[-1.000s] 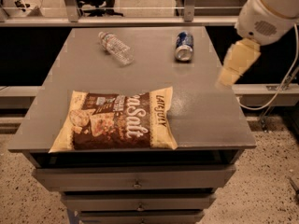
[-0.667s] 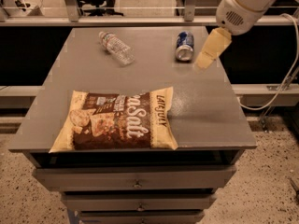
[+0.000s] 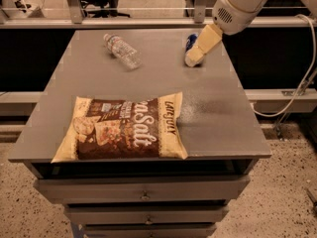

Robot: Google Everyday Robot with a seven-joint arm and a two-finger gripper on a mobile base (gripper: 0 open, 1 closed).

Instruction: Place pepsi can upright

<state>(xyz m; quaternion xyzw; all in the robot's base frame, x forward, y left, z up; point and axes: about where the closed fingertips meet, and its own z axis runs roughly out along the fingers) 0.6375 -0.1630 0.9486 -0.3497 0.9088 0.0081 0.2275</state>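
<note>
**A:** Camera view: what has changed?

**B:** The gripper (image 3: 194, 57). A second ago it hung out beyond the right edge of the table (image 3: 223, 113), well apart from everything. It has since swung in and towards the far side, and its pale tip now sits right over the pepsi can (image 3: 190, 40).

**A:** And the can itself?

**B:** It is in the same spot, lying on its side near the far right corner. Only a strip of blue shows past the gripper, which covers the rest.

**A:** Is it gripped?

**B:** I cannot tell. The gripper overlaps the can, but whether it is wide, narrow or clamped on the can does not show. Contact is not clear either.

**A:** Anything else disturbed?

**B:** No. The water bottle (image 3: 122, 50) lies on its side at the far left-centre and the snack bag (image 3: 126, 128) lies flat at the near edge. Both are well apart from the arm.

**A:** So for the task?

**B:** I judge the approach not yet finished, with the lowering to the can next. The can is not upright yet, so tipping it onto its base remains.
</note>
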